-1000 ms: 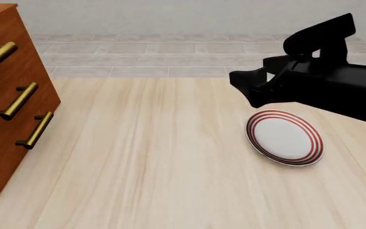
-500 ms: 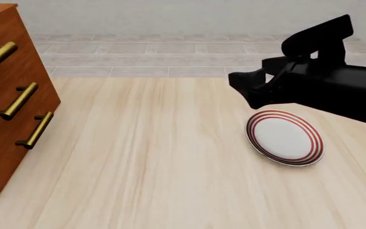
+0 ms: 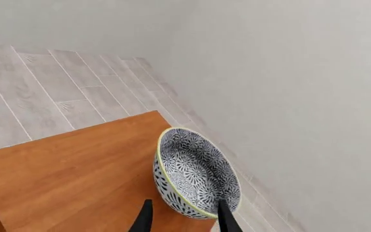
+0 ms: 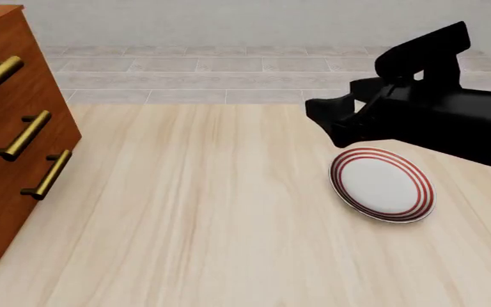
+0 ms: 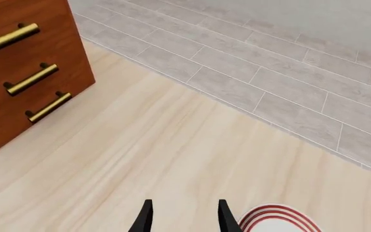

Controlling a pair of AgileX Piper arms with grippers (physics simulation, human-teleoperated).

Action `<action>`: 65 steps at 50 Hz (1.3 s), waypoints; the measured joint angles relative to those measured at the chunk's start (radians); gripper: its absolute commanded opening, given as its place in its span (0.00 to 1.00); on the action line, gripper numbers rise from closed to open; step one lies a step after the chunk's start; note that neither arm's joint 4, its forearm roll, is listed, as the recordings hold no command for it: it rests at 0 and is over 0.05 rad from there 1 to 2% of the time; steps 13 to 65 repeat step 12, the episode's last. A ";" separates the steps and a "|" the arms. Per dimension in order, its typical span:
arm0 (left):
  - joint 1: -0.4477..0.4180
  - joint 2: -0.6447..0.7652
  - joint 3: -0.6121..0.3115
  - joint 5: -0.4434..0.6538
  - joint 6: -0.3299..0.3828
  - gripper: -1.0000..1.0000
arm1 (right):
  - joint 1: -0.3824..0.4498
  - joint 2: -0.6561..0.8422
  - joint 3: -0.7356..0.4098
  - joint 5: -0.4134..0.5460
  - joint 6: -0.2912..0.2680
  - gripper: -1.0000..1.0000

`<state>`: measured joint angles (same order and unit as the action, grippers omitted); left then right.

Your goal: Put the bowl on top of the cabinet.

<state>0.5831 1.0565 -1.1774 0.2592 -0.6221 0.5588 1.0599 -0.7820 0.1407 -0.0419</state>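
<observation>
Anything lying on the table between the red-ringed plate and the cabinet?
Nothing: in the front view only bare tabletop runs from the plate to the cabinet. The right wrist view shows the same.

Simulated room: tiled floor, cabinet.

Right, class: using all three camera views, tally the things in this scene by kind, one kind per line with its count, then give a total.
Bowl: 1, black-and-white, on the cabinet top
Plate: 1, white with red rings, on the table
Cabinet: 1, reddish-brown wood
Brass handles: 3
Grippers: 2, left gripper and right gripper
Total: 8
</observation>
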 measured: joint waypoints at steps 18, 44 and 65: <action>-0.016 -0.075 0.001 0.026 -0.002 1.00 | 0.003 -0.004 0.001 0.002 -0.002 1.00; -0.016 -0.075 0.001 0.026 -0.002 1.00 | 0.003 -0.004 0.001 0.002 -0.002 1.00; -0.016 -0.075 0.001 0.026 -0.002 1.00 | 0.003 -0.004 0.001 0.002 -0.002 1.00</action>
